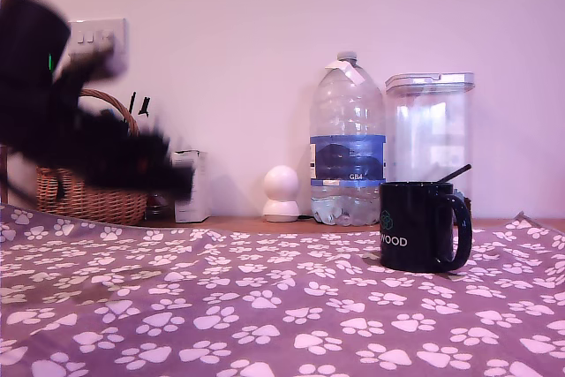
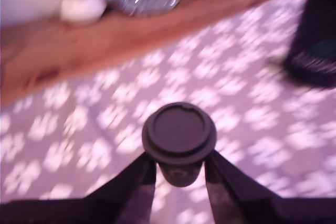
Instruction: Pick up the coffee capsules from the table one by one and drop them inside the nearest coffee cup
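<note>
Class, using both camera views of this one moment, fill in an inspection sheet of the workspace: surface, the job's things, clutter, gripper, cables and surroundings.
Surface: table with a wooden edge, covered by a purple paw-print cloth.
Job's things: capsule held in the gripper, off the cloth; black mug upright at the exterior view's right, a thin dark stick leaning out of it.
Clutter: wicker basket, white round camera, water bottle, clear canister, small white box, all along the wall.
Gripper: gripper shut on the capsule; arm blurred in the exterior view.
Cables: a dark one hanging from the arm, a short black one at the white round camera's base.
Surroundings: plain wall, switch plate.
</note>
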`<state>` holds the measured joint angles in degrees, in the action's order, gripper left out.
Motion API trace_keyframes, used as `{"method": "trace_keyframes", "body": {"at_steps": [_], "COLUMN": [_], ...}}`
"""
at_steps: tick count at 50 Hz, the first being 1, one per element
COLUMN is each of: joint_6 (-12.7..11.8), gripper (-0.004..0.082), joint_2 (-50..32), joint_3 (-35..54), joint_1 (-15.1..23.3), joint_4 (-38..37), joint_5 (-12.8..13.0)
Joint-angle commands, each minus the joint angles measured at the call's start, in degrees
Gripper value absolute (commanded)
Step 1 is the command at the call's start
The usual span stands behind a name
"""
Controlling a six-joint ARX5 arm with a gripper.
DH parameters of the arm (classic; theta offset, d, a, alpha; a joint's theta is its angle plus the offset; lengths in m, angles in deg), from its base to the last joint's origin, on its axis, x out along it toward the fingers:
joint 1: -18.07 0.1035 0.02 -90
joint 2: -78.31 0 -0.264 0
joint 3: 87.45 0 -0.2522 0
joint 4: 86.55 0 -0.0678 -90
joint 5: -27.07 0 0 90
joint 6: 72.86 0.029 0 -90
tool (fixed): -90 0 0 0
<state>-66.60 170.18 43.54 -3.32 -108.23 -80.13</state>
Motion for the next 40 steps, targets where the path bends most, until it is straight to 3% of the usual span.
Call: {"method": "trace_keyframes", "body": {"at_steps": [1, 16, 30, 40], "joint_6": [0.5, 1.31, 1.25, 1.25], "gripper": [0.0058, 0.0058, 0.0058, 0.0059], "joint_2": [-2.64, -12.94, -14.34, -14.34], "joint_3": [-0.22, -0.22, -0.24, -0.24], "joint_1": [-1.46, -6.38, -10.21, -10.67], "joint_4": [1.97, 11.93, 13.49, 14.56], "joint_5": [-0.39, -1.33, -2.27, -2.27]}}
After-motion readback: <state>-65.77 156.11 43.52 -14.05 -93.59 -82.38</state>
